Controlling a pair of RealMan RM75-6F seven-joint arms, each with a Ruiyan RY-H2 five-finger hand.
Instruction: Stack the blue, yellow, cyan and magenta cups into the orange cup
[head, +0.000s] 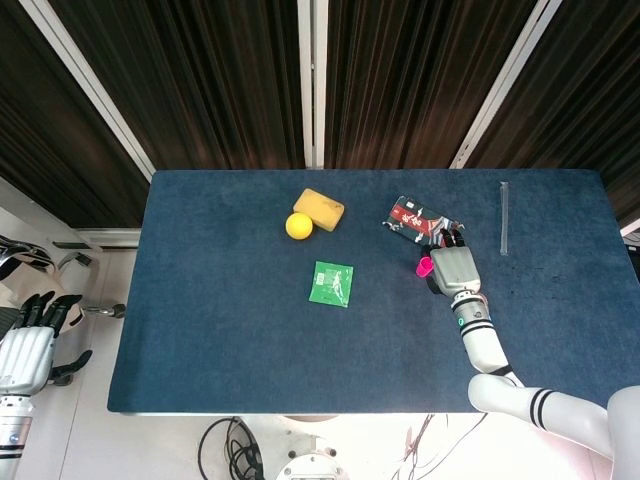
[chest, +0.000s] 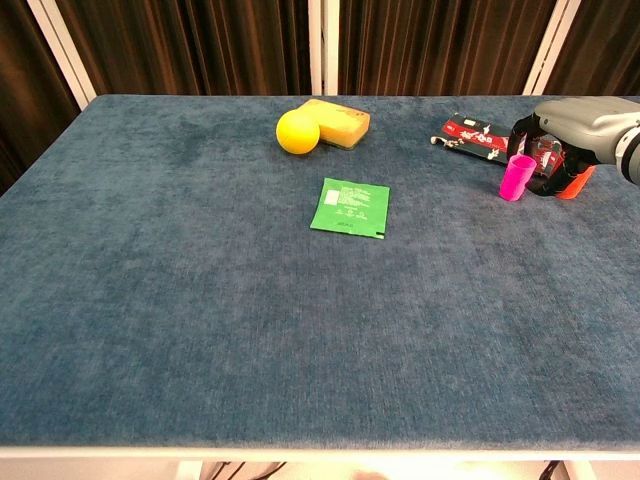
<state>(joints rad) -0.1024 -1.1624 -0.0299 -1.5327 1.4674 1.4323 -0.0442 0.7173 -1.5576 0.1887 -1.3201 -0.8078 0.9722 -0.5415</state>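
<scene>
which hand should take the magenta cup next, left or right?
Right. The right hand is already next to the magenta cup, with the orange cup just beside it. The left hand hangs off the table's left side.
</scene>
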